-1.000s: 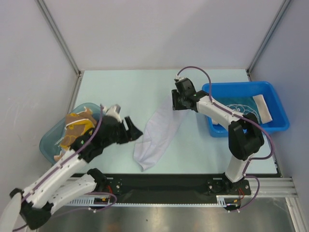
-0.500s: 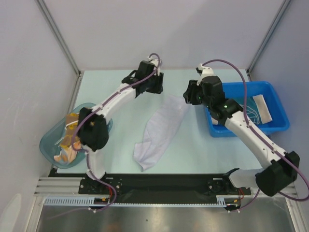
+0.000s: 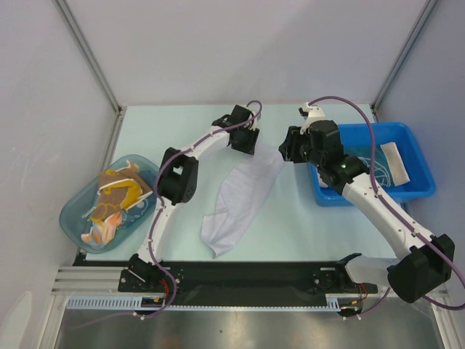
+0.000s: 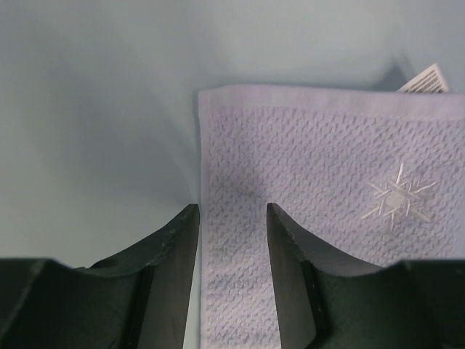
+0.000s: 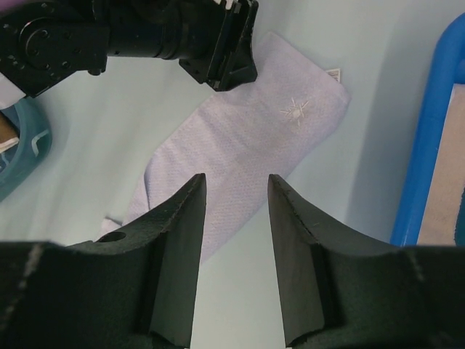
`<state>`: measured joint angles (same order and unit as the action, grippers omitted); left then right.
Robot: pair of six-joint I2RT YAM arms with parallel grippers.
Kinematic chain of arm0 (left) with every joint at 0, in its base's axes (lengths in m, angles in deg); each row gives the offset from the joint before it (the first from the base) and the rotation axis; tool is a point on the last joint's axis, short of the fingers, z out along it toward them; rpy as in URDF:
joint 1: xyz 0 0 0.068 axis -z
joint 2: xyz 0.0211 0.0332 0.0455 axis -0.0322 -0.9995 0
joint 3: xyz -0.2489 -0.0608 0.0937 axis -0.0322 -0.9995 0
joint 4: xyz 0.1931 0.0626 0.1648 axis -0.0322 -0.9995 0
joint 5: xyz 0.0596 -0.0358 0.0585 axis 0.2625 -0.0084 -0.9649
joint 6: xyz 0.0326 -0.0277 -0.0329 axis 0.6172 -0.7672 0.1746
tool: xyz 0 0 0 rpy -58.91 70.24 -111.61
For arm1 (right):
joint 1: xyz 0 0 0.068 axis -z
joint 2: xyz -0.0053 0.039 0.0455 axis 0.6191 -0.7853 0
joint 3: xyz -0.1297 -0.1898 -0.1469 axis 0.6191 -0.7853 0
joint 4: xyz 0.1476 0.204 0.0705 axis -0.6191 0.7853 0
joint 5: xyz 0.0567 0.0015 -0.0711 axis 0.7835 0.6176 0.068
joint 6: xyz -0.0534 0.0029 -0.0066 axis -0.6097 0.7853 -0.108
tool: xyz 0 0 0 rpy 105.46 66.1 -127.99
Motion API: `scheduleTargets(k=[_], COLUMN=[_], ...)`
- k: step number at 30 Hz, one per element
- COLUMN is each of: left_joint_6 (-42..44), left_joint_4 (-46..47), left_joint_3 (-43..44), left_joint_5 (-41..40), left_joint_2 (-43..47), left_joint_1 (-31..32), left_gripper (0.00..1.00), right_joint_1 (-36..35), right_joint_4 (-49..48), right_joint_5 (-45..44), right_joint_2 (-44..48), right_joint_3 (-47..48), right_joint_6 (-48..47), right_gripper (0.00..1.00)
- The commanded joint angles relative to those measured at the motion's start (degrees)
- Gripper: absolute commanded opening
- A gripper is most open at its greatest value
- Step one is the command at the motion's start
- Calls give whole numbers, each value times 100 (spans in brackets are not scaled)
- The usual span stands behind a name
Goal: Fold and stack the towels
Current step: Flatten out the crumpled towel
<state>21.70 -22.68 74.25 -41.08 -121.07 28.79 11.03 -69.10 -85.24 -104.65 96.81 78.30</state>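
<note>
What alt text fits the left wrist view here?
The left gripper, jaws apart, straddles one edge of a white towel lying flat on the pale table, close to a corner. A star mark shows on the towel, and a label tag pokes out at its far edge.

The left hand [image 4: 231, 212] stands with its fingers parted astride the left edge of the white towel [image 4: 320, 167], which lies flat on the tabletop [image 4: 94, 109], star mark [image 4: 398, 198] and corner label [image 4: 425, 78] visible.
</note>
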Motion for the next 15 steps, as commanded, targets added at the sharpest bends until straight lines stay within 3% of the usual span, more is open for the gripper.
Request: scheduleTargets(k=[1, 6, 12, 15], left_joint_6=[-40, -66, -207, -268], left_joint_4=[-24, -85, -68, -32], left_joint_3=[406, 398, 135, -120], left_joint_5=[120, -101, -56, -249], left_joint_2=[-78, -306, -307, -184], left_joint_1=[22, 22, 118, 250], left_gripper=[48, 43, 27, 12], right_joint_1=[33, 33, 42, 42], right_joint_4=[-285, -338, -312, -285], right_joint_5=[84, 312, 339, 321], right_joint_2=[89, 150, 185, 212], right_joint_3=[-69, -149, -210, -245], right_joint_6=[-85, -24, 20, 73], right_gripper=[44, 44, 45, 45])
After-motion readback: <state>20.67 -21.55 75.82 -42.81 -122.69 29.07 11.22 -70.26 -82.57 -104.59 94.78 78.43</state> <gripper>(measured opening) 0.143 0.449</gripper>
